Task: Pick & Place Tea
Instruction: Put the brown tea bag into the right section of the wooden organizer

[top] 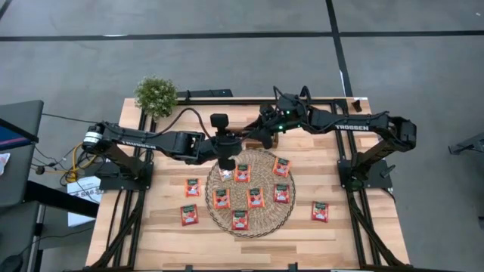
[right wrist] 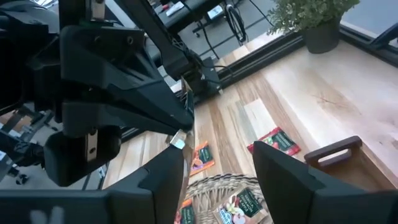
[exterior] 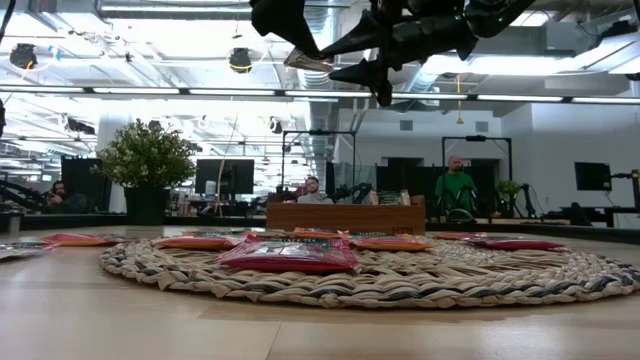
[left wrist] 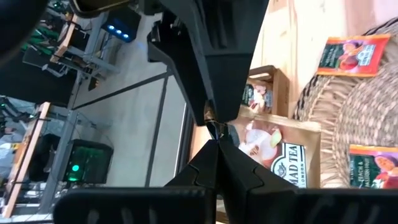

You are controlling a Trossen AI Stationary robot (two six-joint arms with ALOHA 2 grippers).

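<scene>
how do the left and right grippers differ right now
The left gripper is shut, pinching a pale beige tea sachet by its edge; the right gripper is open and holds nothing. In the high view, the left one hangs over the back part of the woven mat, and the right one is just beyond the mat's back edge. Both are raised well above the table.

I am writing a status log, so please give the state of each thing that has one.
left gripper: shut on held sachet, raised above woven mat.
right gripper: open, empty, close to left gripper.
held sachet: lifted in the air.
mat sachets: lying flat.
table sachets: lying flat beside the mat.
</scene>
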